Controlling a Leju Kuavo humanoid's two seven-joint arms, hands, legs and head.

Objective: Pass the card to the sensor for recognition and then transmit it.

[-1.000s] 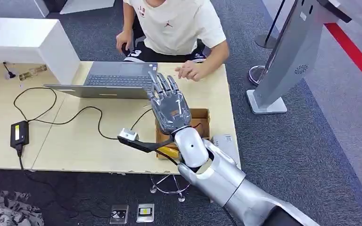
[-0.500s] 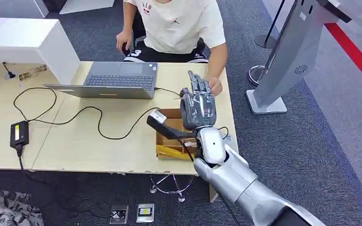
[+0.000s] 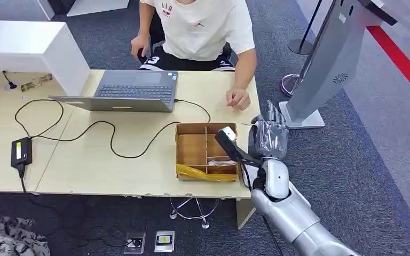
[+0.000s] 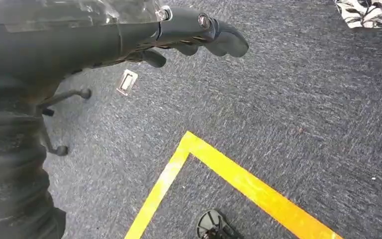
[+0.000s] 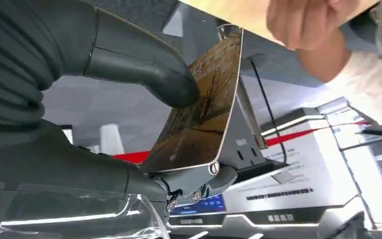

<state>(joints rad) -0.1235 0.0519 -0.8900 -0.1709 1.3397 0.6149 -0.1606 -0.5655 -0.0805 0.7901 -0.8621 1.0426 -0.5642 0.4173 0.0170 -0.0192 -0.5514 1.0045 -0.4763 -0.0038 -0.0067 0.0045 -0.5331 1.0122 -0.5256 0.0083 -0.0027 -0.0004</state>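
The left hand (image 4: 194,35) hangs over grey carpet (image 4: 288,114) marked with a yellow tape line (image 4: 238,179), its dark fingers stretched out straight and close together with nothing in them. On the robot's right side, the silver right arm (image 3: 293,218) reaches up from the lower edge of the head view, and the right hand (image 3: 268,137) sits just off the right edge of the tabletop (image 3: 101,165), palm turned away, fingers pointing up. In the right wrist view that right hand (image 5: 104,99) clamps a brown patterned card (image 5: 204,109), the thick thumb pressed on one face and the darker fingers behind the other, so the card stands on edge in the grip. Just beside the hand, on the tabletop, lies an open cardboard box (image 3: 205,152) split into compartments, with a yellow strip along its near side. A black cable (image 3: 112,144) snakes across the wood to a power brick (image 3: 21,152) near the left edge. Farther back sits an open grey laptop (image 3: 131,90), and behind it a person in a white T-shirt (image 3: 197,26) rests a hand (image 3: 237,98) on the far right corner of the tabletop. To the right, on the carpet, a tall grey kiosk stand (image 3: 328,64) leans over its base, close to the raised right hand.
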